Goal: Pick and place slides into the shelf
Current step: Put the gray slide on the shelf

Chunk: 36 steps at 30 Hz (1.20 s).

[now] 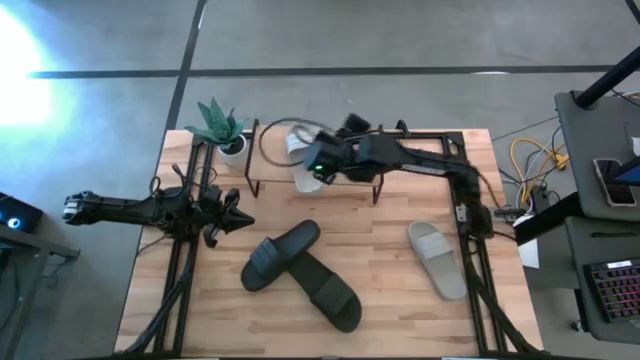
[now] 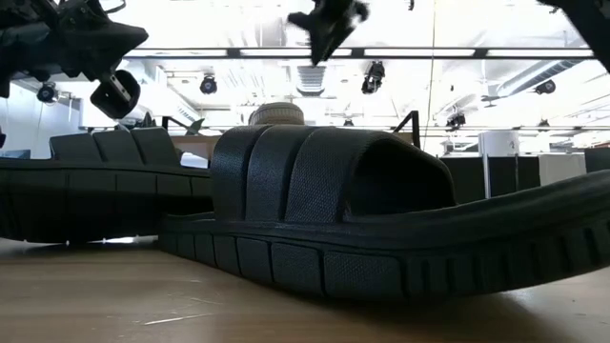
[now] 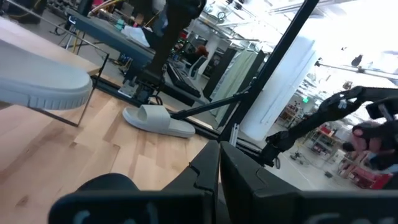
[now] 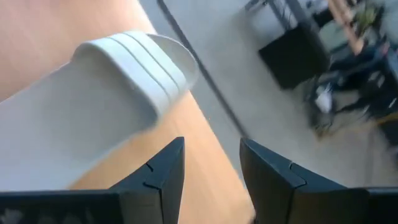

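The right gripper [image 1: 312, 163] hangs over the shelf [image 1: 400, 140] at the far side of the table [image 1: 390, 270], and in its wrist view its two dark fingers [image 4: 163, 171] stand apart with nothing between them, wood and floor showing through the gap. Just ahead of those fingers lies a pale slide [image 4: 93, 106] on the light wood plank, its ribbed strap toward the plank's edge; from above, this slide [image 1: 300, 150] shows partly under the arm. The left gripper [image 1: 240, 221] waits over the table's left side, its fingers [image 3: 205, 171] closed together, pointing toward the middle. In front of it the two black slides [image 1: 300, 272] lie on the tabletop, overlapping where they cross, and they fill the low view [image 2: 315, 210]. The second pale slide [image 1: 437, 259] lies by itself on the right part of the table, well apart from the black pair. A small potted plant [image 1: 222, 128] stands at the table's far left corner, beside the shelf.
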Available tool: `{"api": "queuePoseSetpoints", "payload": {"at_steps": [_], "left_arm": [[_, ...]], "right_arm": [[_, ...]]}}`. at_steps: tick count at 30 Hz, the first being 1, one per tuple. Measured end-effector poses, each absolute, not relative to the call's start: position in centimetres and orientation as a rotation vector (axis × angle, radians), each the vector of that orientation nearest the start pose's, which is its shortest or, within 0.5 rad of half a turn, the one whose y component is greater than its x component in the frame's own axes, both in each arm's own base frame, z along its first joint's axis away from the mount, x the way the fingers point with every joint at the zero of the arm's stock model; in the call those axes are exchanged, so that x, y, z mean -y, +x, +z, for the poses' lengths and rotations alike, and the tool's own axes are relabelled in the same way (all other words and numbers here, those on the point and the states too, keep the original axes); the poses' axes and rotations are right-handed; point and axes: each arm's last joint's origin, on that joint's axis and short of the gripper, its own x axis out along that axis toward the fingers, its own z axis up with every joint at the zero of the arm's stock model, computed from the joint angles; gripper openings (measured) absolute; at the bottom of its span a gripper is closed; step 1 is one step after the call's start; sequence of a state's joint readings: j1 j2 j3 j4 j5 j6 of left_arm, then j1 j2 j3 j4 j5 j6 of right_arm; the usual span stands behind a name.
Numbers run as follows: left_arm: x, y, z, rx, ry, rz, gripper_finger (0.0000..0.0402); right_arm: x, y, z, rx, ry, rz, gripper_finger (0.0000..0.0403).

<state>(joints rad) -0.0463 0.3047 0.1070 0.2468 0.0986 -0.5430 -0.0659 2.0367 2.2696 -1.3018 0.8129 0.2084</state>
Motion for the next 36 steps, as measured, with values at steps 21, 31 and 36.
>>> {"api": "queuePoseSetpoints", "payload": {"at_steps": [21,31,36], "left_arm": [[0.8,11.6,20.7,0.091,-0.696,-0.167,0.0000],[0.8,11.7,20.6,0.082,-0.696,-0.165,0.0000],[0.8,11.7,20.6,0.082,-0.696,-0.165,0.0000]], "right_arm": [[-7.7,26.9,36.4,-1.171,0.662,-0.781,0.0123],[-12.1,23.0,28.8,-1.455,0.431,-0.813,0.0129],[-13.5,21.2,26.5,-1.565,0.058,-0.604,0.0130]]}}
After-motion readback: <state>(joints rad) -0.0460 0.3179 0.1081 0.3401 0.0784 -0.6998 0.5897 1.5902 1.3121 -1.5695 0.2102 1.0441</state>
